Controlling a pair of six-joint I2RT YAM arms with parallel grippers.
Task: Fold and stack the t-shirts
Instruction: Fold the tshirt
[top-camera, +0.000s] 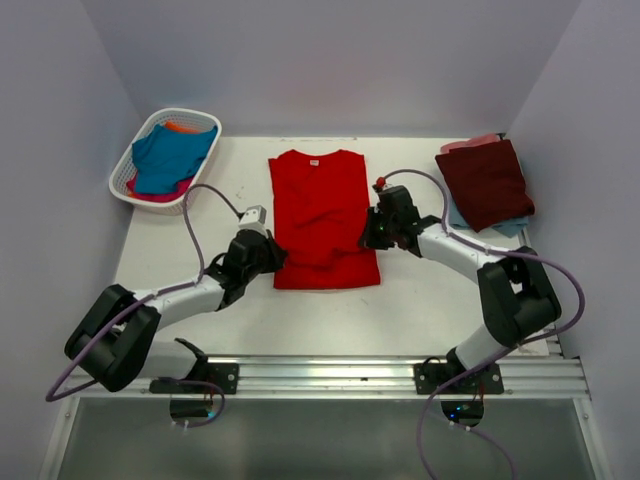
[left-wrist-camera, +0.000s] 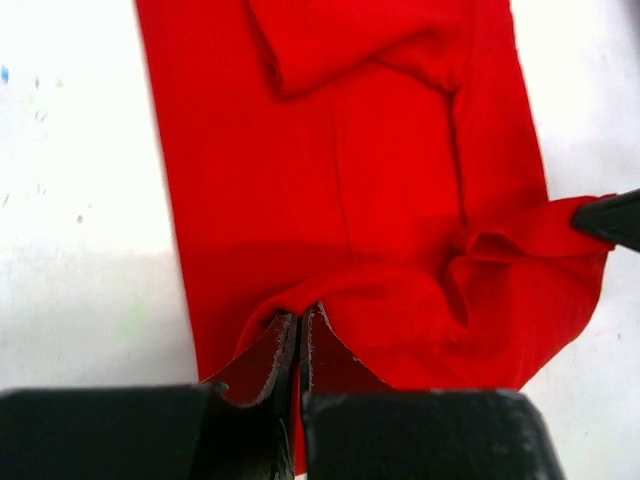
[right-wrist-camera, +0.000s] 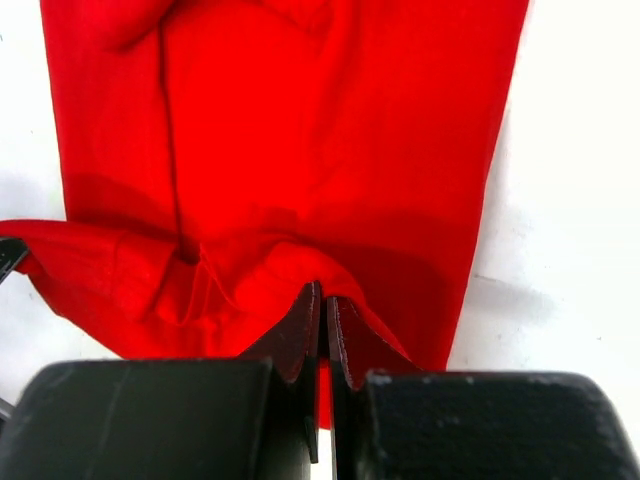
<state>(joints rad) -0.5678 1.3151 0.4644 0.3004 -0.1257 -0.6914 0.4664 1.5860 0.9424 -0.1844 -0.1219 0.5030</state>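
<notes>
The red t-shirt (top-camera: 322, 215) lies partly lifted at the centre of the desk (top-camera: 430, 300), collar toward 12 o'clock. The left gripper (left-wrist-camera: 301, 335) is clenched on its hem near the 7 o'clock corner and the right gripper (right-wrist-camera: 322, 310) on the hem near 5 o'clock, with cloth bunched between them. The fold should go best if both corners rise evenly with the hem taut, travelling straight toward 12 o'clock so the edges line up. The maroon t-shirt (top-camera: 487, 182) tops the stack at 2 o'clock.
</notes>
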